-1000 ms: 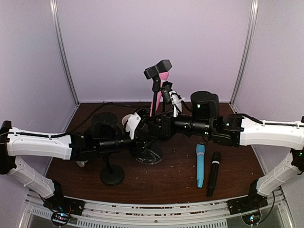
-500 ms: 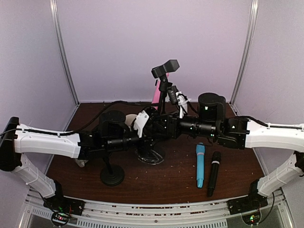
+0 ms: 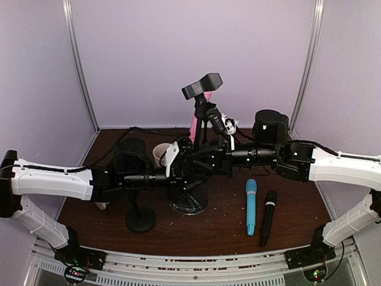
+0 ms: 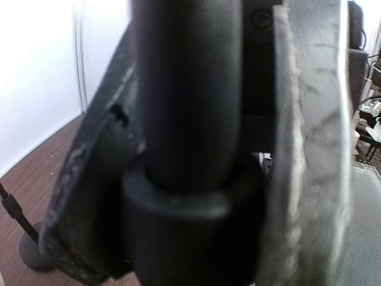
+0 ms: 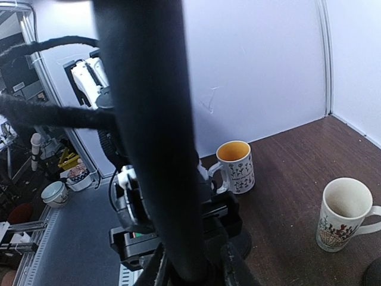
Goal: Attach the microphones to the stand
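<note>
**Q:** How far along are you?

**A:** About a third, by my reading. The pink mic (image 3: 194, 126) is up at the clip of the stand (image 3: 201, 87), apparently seated. The blue mic (image 3: 250, 207) and black mic (image 3: 267, 217) lie side by side on the table (image 3: 297, 215).

**Q:** And your grippers?

**A:** The left gripper (image 4: 190, 149) and right gripper (image 5: 193, 268) are both clamped on the stand's pole.

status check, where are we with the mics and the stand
Left gripper, right gripper both shut on the stand pole. Pink microphone up at the clip. Blue microphone, black microphone flat on table, nothing on them.
</note>
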Available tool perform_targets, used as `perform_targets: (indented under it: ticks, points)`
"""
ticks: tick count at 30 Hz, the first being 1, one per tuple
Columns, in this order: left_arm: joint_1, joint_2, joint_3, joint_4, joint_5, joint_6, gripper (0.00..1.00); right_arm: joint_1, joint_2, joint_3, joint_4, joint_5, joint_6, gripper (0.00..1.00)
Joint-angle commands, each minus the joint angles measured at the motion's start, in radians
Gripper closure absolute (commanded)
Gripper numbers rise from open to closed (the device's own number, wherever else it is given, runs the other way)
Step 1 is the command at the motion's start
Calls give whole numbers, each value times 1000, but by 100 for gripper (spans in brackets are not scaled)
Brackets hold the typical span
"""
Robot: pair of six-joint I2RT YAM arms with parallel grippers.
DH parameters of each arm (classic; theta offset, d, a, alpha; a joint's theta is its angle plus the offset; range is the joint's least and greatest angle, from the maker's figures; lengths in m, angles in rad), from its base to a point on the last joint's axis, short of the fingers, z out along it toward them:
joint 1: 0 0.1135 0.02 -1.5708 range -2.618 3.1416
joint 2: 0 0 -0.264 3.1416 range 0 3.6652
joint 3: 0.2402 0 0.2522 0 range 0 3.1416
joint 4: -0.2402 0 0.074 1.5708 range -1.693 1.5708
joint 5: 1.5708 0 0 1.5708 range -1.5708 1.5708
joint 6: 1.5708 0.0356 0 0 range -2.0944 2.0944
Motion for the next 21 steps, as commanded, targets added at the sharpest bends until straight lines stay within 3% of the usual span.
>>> perform_targets:
  ticks: [1,5,12,21]
  points:
    - [7,-91,-22,99,99,49,100,-110,-40,-10,-103,34,-26,68]
    - [7,-107,-27,97,53,43,100,-142,-89,-57,-110,94,-1,54]
    - [7,-64,2,27,-80,22,100,-136,-140,-90,-94,21,38,47]
    - [7,-39,16,34,-86,3,100,-50,-134,-81,9,-12,71,32]
